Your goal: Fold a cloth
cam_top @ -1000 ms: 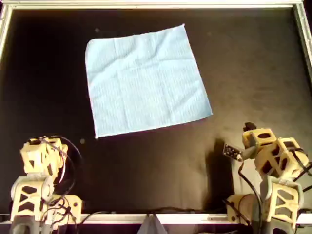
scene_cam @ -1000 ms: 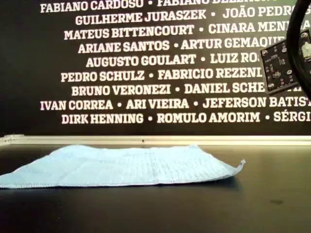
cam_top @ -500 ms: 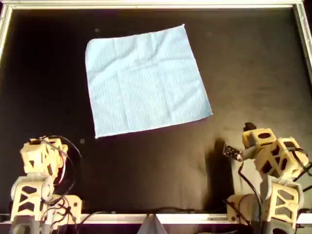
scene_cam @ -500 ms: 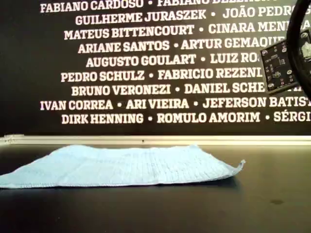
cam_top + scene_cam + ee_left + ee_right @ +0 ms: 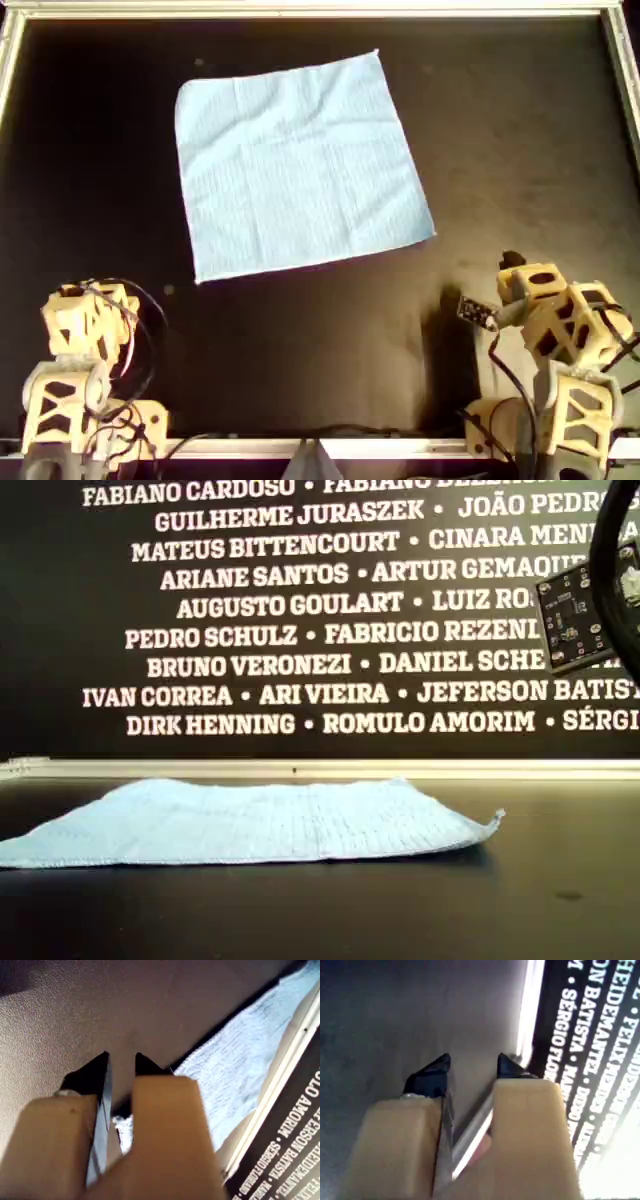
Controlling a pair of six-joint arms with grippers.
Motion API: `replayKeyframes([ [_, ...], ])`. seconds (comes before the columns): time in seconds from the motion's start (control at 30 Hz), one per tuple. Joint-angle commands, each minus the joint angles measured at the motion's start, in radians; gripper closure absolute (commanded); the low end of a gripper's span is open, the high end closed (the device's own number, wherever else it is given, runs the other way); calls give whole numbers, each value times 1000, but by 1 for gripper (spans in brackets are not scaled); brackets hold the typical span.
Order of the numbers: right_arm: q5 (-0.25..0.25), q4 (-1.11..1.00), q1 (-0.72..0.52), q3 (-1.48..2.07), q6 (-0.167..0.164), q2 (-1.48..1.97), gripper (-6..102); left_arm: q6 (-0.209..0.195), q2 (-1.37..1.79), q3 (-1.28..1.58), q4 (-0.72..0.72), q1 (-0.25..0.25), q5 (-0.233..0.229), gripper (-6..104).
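Note:
The light-blue cloth (image 5: 295,165) lies flat and unfolded on the black table, toward the far left in the overhead view. It is a low sheet in the exterior view (image 5: 250,820). Two tan arms rest at the near edge, one at the overhead view's left (image 5: 85,325) and one at its right (image 5: 555,320), both well clear of the cloth. My first gripper (image 5: 121,1062) holds nothing, its jaws almost together, with the cloth (image 5: 240,1065) ahead of it. My second gripper (image 5: 472,1065) is slightly open and empty over bare table.
A pale metal rail (image 5: 320,10) frames the table; it also shows in the exterior view (image 5: 320,768). Behind it stands a black wall with white names (image 5: 300,630). A small circuit board (image 5: 570,615) hangs at the exterior view's upper right.

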Motion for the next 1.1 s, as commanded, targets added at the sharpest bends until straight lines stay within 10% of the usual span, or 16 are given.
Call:
replayKeyframes([
  [0.0, -15, -34, 0, 6, 9, 31, 60, 2, 18, -25, 2, -20, 6, 81],
  [0.57, -17, -35, 2, 3, 9, 35, 60, -14, 49, -41, -20, -25, 11, 81],
  [0.73, -32, -55, 5, -23, 11, 35, 59, -15, 49, -110, -20, -147, 92, 73],
  [0.9, -161, -55, 3, -135, 11, 35, 59, 0, 49, -138, -21, -316, 176, 68],
  [1.07, -256, -55, 2, -186, 11, 35, 59, 0, 48, -112, -104, -328, 161, 68],
])
